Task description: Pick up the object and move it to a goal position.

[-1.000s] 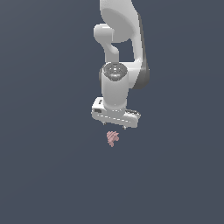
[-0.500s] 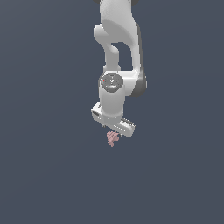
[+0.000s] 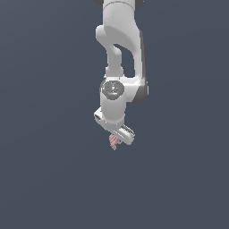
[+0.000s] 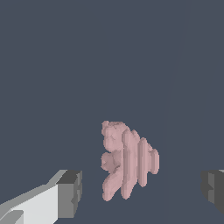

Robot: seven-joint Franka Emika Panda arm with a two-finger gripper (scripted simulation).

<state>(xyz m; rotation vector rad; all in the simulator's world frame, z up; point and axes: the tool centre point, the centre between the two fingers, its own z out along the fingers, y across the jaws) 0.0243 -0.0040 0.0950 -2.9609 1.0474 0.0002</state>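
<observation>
White two-fingered tool (image 3: pixel 117 139) spread wide above a small pink knobbly lump (image 3: pixel 114 142).

In the wrist view the grey fingertip pads (image 4: pixel 70 193) stand well apart on either side of the matte pink lump (image 4: pixel 127 160), neither touching it. The lump lies on a flat, uniform dark grey-blue surface (image 3: pixel 53 179). That same plain colour fills all of both views; no edge, wall or room detail shows.
</observation>
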